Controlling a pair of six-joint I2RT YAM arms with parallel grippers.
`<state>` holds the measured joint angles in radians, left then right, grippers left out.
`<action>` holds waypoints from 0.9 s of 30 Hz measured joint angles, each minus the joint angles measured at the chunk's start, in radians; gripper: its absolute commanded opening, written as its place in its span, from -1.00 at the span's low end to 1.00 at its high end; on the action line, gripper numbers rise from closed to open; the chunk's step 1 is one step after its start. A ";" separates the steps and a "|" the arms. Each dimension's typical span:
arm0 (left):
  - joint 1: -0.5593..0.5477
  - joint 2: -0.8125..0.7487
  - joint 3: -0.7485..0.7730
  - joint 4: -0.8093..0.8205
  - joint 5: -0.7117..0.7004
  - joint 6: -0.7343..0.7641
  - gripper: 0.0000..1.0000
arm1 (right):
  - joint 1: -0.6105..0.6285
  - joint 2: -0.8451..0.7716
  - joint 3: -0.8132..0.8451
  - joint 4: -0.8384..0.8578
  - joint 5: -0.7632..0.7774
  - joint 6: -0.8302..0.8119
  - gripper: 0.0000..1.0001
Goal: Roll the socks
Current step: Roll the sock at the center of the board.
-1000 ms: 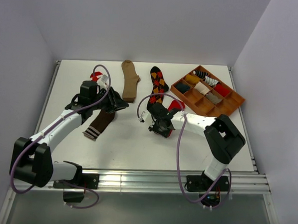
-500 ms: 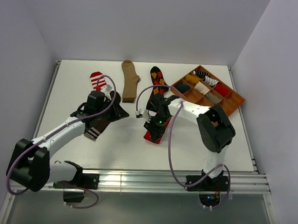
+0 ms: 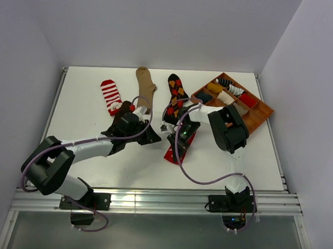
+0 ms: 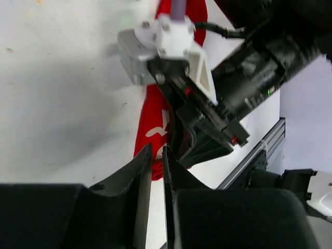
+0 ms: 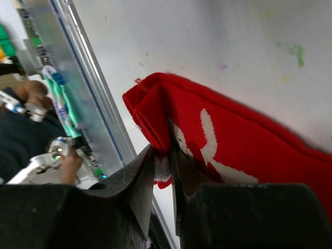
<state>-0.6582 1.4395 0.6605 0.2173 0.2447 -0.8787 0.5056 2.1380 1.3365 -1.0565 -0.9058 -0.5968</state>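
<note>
The red sock (image 5: 233,150), with a white picture knitted into it, lies flat on the white table (image 3: 131,167), near the middle and toward the front edge. The right tool (image 5: 161,144) is clamped on one end of it, pinching a folded lip of fabric between its tips. The hold is shallow, right at the edge of the cloth.

The left tool (image 4: 157,150) reaches in from the left and points at the same sock. Only a thin slit shows between its jaws, and nothing is visibly between them. The sock's end lies just beyond its tips, with the right tool's body close above.

Likely risks: the shallow pinch may slip as rolling starts, letting the fold spring open. The two tools are close together and could knock each other, or snag the purple cable (image 3: 181,164). The left tool may also close on air, short of the fabric.

The red-white striped sock (image 3: 110,95), tan sock (image 3: 144,89) and black argyle sock (image 3: 178,90) lie unrolled farther back. The wooden tray (image 3: 262,115) sits at back right.
</note>
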 measured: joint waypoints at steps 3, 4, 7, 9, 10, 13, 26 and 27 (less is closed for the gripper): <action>-0.034 0.034 -0.039 0.092 0.003 -0.006 -0.45 | -0.016 0.015 0.001 -0.023 -0.016 0.000 -0.50; -0.048 0.047 -0.053 0.129 0.006 -0.007 -0.42 | -0.016 0.015 0.001 -0.026 -0.017 -0.001 -0.50; -0.076 0.082 -0.084 0.221 0.025 -0.007 -0.39 | -0.015 0.018 0.004 -0.038 -0.021 -0.008 -0.52; -0.093 0.118 -0.095 0.291 0.045 -0.006 -0.37 | -0.016 0.029 0.013 -0.048 -0.025 -0.016 -0.52; -0.100 0.139 -0.100 0.331 0.056 -0.006 -0.35 | -0.016 0.034 0.016 -0.050 -0.027 -0.019 -0.52; -0.115 0.197 -0.117 0.431 0.085 -0.006 -0.27 | -0.016 0.050 0.019 -0.064 -0.037 -0.024 -0.52; -0.130 0.355 -0.143 0.643 0.168 0.021 -0.24 | -0.044 0.079 0.032 -0.119 -0.066 -0.062 -0.53; -0.131 0.366 -0.146 0.652 0.171 0.022 -0.23 | -0.046 0.079 0.034 -0.121 -0.066 -0.068 -0.53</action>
<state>-0.7891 1.8057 0.5144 0.8688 0.4152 -0.8570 0.4595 2.2169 1.3708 -1.1778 -0.9718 -0.6643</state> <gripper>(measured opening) 0.382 0.241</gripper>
